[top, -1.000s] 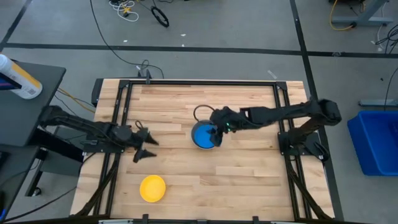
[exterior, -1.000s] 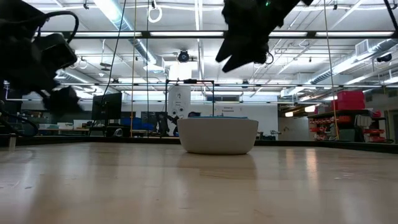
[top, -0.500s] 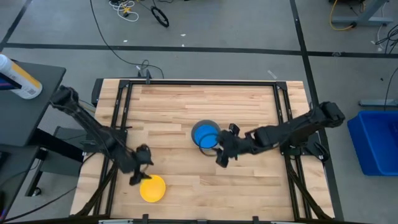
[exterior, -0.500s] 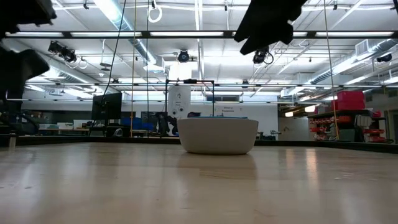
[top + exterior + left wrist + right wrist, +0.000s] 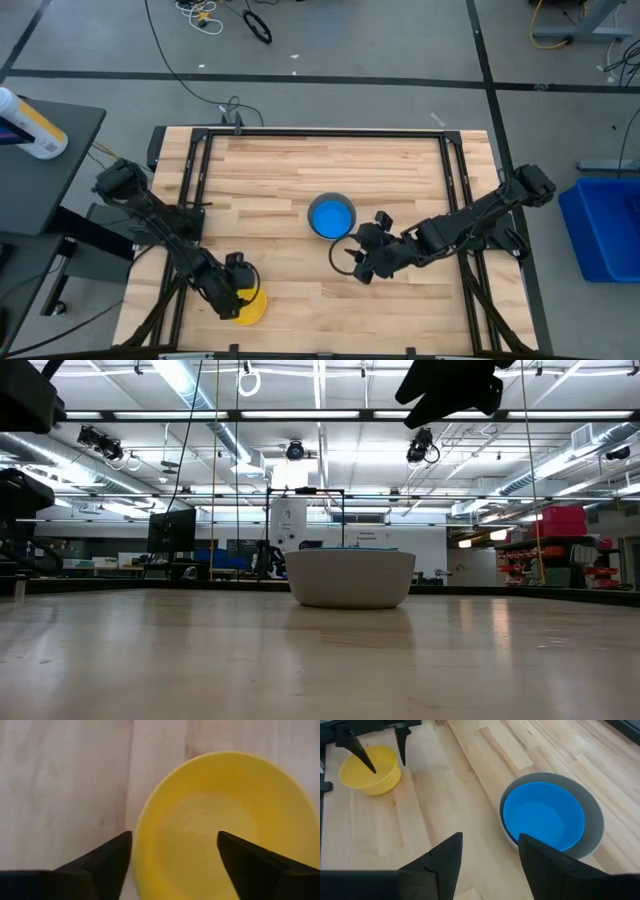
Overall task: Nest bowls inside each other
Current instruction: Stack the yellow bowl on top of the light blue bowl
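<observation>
A blue bowl sits nested in the grey bowl at the table's middle. In the low view the grey bowl stands upright on its base. A yellow bowl stands alone near the table's front left. My left gripper hangs open over it, pointing down. One fingertip is outside the rim and the other is over the hollow. I cannot tell whether either touches. My right gripper is open with nothing between its fingers, raised nearer the front edge than the blue bowl.
The wooden table has a black frame along its edges. A blue bin stands on the floor beyond the table's right side. Bare wood lies between the yellow bowl and the nested pair.
My left gripper has swung from the table's left side toward the near edge, tipped downward, and come over the yellow bowl. My right gripper has drawn back from over the blue bowl toward the near edge. The bowls have stayed in place.
</observation>
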Available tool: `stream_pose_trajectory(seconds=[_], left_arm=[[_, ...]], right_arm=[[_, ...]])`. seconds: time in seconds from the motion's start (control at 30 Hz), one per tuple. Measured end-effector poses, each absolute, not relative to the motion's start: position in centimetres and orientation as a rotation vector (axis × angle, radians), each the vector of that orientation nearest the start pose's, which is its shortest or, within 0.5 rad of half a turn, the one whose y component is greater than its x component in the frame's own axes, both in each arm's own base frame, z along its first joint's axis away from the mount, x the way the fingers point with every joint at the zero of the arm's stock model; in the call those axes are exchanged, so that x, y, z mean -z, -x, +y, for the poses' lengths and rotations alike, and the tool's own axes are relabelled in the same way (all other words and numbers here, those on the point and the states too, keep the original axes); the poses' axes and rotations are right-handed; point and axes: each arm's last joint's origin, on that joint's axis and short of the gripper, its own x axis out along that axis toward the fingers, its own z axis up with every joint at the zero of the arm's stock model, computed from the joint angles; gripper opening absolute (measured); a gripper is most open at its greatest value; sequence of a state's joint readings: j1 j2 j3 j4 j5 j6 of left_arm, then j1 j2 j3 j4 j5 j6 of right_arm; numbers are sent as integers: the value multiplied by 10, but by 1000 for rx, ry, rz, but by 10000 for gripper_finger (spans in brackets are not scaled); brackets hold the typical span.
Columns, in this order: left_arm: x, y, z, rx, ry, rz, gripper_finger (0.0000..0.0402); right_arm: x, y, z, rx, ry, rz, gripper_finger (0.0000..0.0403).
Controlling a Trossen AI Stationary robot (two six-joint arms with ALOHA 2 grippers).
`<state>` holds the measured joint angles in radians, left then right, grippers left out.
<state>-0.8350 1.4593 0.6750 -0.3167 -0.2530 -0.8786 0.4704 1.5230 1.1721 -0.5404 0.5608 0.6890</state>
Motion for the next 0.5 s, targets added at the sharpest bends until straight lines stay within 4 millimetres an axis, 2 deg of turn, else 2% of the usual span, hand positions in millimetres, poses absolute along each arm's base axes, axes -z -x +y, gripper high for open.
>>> stream_pose_trajectory(seconds=[0.13,0.33,0.5], left_arm=[[-152,-172,-184,87,197,1062,217],[-152,-172,-182,32,142,1019,28],[-155,-175,-178,-56,27,887,8]], right_arm=[[-268,-286,135,333,-220,692,190],[-268,-283,141,332,-226,682,173],[-269,-278,150,354,-183,643,166]])
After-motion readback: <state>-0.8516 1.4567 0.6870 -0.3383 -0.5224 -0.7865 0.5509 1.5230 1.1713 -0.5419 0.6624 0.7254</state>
